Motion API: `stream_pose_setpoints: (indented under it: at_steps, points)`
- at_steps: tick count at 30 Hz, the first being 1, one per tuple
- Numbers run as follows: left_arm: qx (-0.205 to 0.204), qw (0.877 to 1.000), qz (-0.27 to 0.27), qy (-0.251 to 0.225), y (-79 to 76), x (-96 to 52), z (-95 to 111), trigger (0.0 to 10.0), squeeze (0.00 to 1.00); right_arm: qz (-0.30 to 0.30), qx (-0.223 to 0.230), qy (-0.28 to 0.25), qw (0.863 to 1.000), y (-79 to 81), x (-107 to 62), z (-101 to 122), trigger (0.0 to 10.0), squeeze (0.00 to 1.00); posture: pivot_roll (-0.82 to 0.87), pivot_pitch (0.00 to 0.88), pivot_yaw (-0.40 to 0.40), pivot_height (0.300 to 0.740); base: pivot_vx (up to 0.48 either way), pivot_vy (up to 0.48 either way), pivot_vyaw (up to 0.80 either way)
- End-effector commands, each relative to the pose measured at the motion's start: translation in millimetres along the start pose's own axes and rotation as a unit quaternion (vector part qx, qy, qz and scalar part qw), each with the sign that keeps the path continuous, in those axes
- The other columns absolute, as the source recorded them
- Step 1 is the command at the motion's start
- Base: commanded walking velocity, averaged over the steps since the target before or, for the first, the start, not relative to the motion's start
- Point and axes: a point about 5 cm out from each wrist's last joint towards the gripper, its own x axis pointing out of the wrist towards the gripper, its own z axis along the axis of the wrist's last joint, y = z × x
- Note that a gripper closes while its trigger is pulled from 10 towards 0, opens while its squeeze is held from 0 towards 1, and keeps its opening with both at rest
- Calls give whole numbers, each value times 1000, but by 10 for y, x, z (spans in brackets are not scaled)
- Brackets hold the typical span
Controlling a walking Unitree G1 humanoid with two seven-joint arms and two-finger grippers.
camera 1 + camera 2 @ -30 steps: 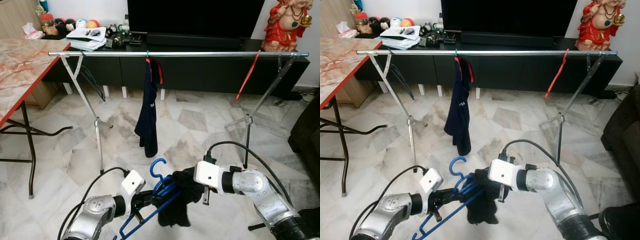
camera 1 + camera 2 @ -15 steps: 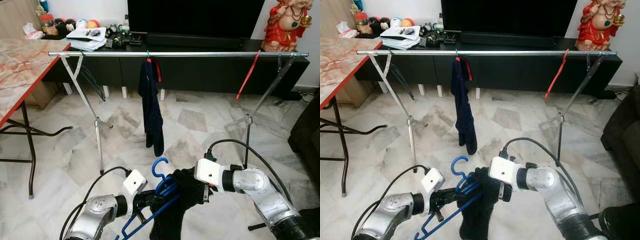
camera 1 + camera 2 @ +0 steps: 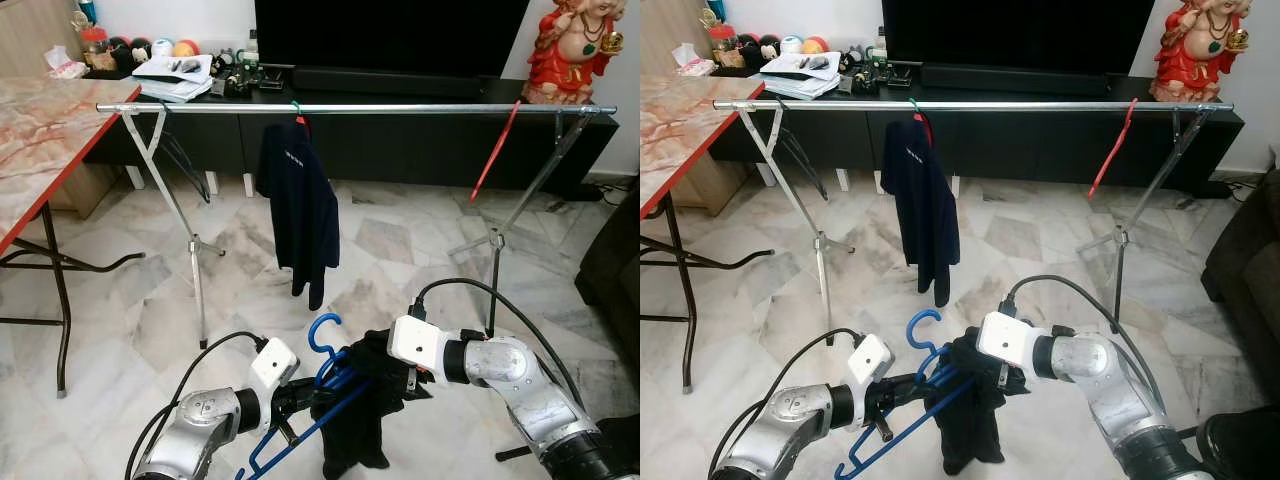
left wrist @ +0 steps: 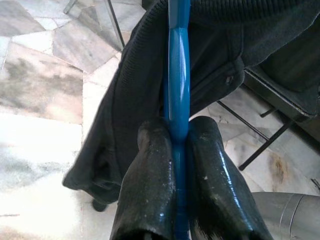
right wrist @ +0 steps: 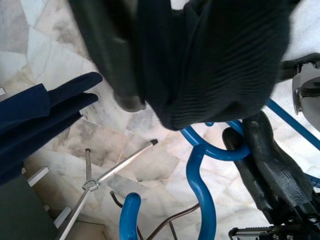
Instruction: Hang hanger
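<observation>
Surroundings: steel drying rack (image 3: 360, 107) spans room w/ rail across, in front of black TV console (image 3: 400, 140). On rail: navy shirt (image 3: 298, 205) on hanger near middle, red hanger (image 3: 496, 150) toward robot's right end, dark empty hanger (image 3: 185, 160) by left leg of rack. Marble-top folding table (image 3: 40, 130) at robot's left; red figurine (image 3: 575, 50) on console at right; papers (image 3: 175, 75) & clutter on console at left. Marble tile floor (image 3: 400, 250).

Task item: blue hanger (image 3: 325, 375) low in front of robot, between both arms, well below rail, hook up. Black garment (image 3: 365, 415) draped over it, hanging down.

Arms: left gripper (image 4: 175, 170) reaches in from lower left, forearm roughly level; fingers (image 4: 150, 170) pressed together on blue hanger bar. Right gripper (image 3: 400, 375) comes from right, elbow bent, wrist at garment's top; fingers buried in black cloth, can't tell grip.

Vs. 0.5 s ago: navy shirt now turned broadside, was edge-on. Black garment hangs a bit shorter & bunched. Both arms abt same place.
</observation>
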Motion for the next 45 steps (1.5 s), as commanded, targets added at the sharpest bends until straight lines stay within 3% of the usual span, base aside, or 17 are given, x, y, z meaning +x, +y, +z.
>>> stream_pose_setpoints:
  at_steps: [1,10,17,22,30,33,34,35,36,37,40,45]
  points:
    - [12,999,1,-35,6,7,145,10000,0,0,-15,-9,1000,-13,6,83,10000,922,-52,81,-37,740,0,0,0]
    - [3,998,16,-57,21,33,203,10000,0,-41,6,18,999,-37,33,17,10000,922,-58,88,-42,740,0,0,0]
    - [0,996,44,-75,77,26,239,10000,0,-14,10,30,999,67,11,-26,10000,918,-63,90,-47,740,0,0,0]
    - [-4,994,58,-90,98,43,278,10000,0,13,3,73,997,159,-17,-146,10000,925,-65,91,-49,740,0,0,0]
    - [-8,994,58,-95,96,41,280,10000,0,26,1,65,998,185,-23,-110,10000,929,-65,93,-51,740,0,0,0]
    - [-8,994,56,-96,94,36,276,10000,0,-6,-10,54,998,115,-45,-69,10000,914,-65,94,-51,740,0,0,0]
    - [-8,994,54,-94,89,33,269,10000,0,-28,-14,54,998,55,-65,-64,10000,886,-67,95,-51,740,0,0,0]
    - [-5,995,44,-87,75,28,248,10000,0,-78,-24,59,995,-90,-125,-61,10000,78,-69,95,-51,740,0,0,0]
    - [-4,996,40,-84,69,26,241,10000,0,-96,-27,61,993,-140,-147,-60,10000,78,-69,95,-51,740,0,0,0]
    - [-2,996,38,-82,66,22,233,10000,0,-117,-29,63,991,-203,-178,-58,10000,0,-69,95,-51,740,0,0,0]
    - [1,996,34,-77,67,7,218,10000,0,-152,-37,58,986,-344,-267,-32,10000,0,-71,95,-50,740,0,0,0]
    - [26,998,20,-54,73,-30,189,10000,0,-121,-61,22,991,-417,-373,85,10000,0,-70,93,-48,740,0,0,0]
